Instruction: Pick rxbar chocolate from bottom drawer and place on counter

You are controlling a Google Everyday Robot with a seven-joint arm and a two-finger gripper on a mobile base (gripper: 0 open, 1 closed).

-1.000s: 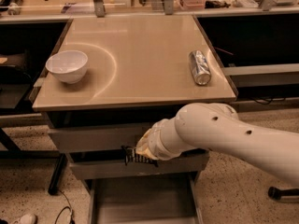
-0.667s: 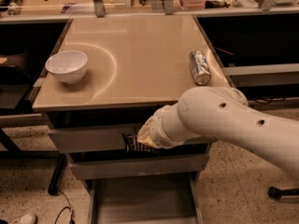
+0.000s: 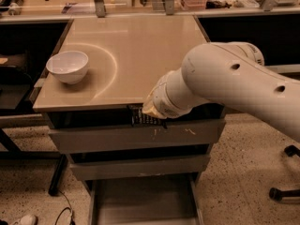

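Your white robot arm (image 3: 234,78) enters from 3 o'clock over the glossy beige-tan counter (image 3: 140,46). The grey metal bottom drawer (image 3: 140,203) stands open at 6 o'clock. The gripper (image 3: 143,117) sits at the counter's front edge. It is shut, and the dark patch there is the black-wrapped rxbar chocolate in its grip.

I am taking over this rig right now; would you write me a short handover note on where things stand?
Gripper: at the counter's front edge, just below the tabletop, largely hidden by the wrist.
Rxbar chocolate: the small dark item held in the gripper is it.
Bottom drawer: pulled open, visible floor bare.
Counter: holds a white bowl; no bar on it.
Done: the bar is out of the drawer.
Left: lift above the edge, set the bar on the counter, release.
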